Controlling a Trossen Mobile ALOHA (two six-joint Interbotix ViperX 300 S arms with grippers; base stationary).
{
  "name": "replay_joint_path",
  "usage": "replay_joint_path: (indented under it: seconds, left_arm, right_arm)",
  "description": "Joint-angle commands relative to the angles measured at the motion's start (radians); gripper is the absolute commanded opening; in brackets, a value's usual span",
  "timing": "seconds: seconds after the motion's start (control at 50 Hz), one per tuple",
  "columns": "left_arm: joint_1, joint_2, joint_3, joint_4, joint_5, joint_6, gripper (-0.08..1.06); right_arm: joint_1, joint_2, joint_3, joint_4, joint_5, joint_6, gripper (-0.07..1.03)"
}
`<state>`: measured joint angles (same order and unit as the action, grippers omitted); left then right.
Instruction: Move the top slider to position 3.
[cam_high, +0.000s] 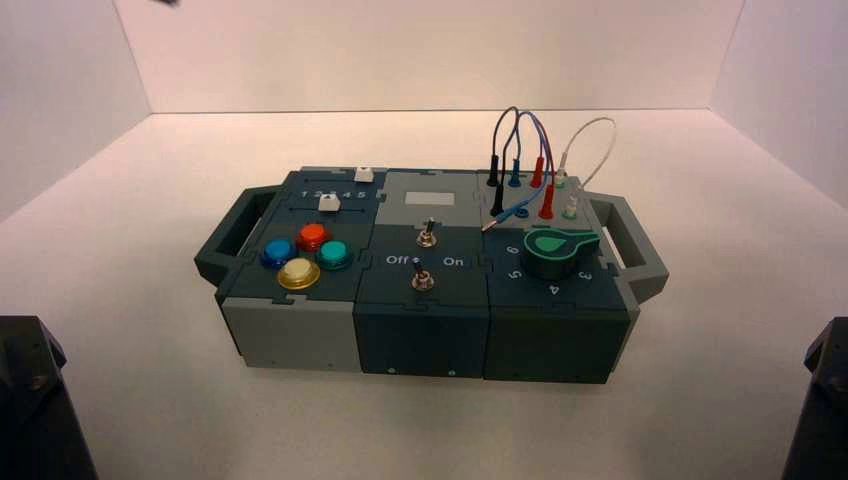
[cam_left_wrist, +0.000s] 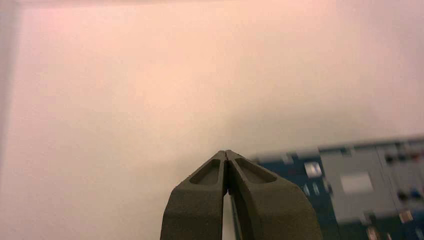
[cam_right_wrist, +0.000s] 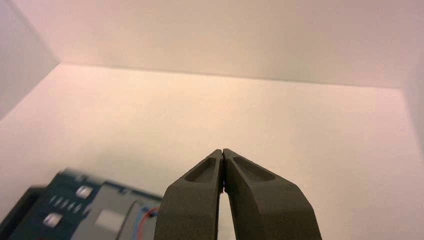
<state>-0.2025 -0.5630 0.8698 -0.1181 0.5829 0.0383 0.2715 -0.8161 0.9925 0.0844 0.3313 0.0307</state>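
A: Where's the top slider (cam_high: 364, 174) sitting, pls?
B: White knob, box's (cam_high: 420, 330) far L panel (cam_high: 290, 222), near the back edge. It's lying beyond the number row (cam_high: 318, 195); a 2nd white knob (cam_high: 329, 203) is sitting nearer the viewer.
A: Pointing which way? Long axis?
B: Knob's looking squarish, so no pointer or long axis is showing. Its face is turning up & toward the high cam. The number row is running L–R, approx. along the box's length.
A: Grippers?
B: L gripper (cam_left_wrist: 225, 151): fingers pressing together, tips meeting, pinching nothing. R gripper (cam_right_wrist: 223, 150): ditto, tips meeting, nothing btwn.
A: Arms' pos.?
B: L arm (cam_high: 35, 390) is moving, R arm too, grippers out of the high view, both well apart from the box. Neither is touching the slider.
A: Nearby parts?
B: Four round buttons (red (cam_high: 313, 237), blue (cam_high: 279, 253), green (cam_high: 334, 254), yellow (cam_high: 299, 273)) are clustering on the same panel, nearer the viewer.
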Motion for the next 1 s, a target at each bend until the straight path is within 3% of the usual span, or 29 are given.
replay_joint_path:
  seconds: [0.02,0.38,0.72,0.84,1.0]
  left_arm:
    - [-0.011,0.020,-0.023,0.000,0.063,0.002,-0.03]
    - [-0.060,0.040,-0.005,-0.003,0.075,0.002,-0.03]
    - [-0.092,0.069,-0.006,-0.002,0.080,-0.002,-0.03]
    - [-0.095,0.077,-0.006,-0.003,0.084,-0.002,-0.03]
    - [-0.103,0.083,-0.008,-0.003,0.086,-0.002,-0.03]
  right_arm:
    - [0.078,0.023,-0.040,0.048,0.023,0.008,-0.02]
    - [0.250,0.241,-0.110,0.207,0.078,0.008,-0.02]
    - [0.307,0.474,-0.230,0.307,0.130,0.006,-0.02]
    - [0.324,0.577,-0.285,0.360,0.152,0.002,-0.02]
    - [0.348,0.667,-0.345,0.383,0.176,0.002,-0.02]
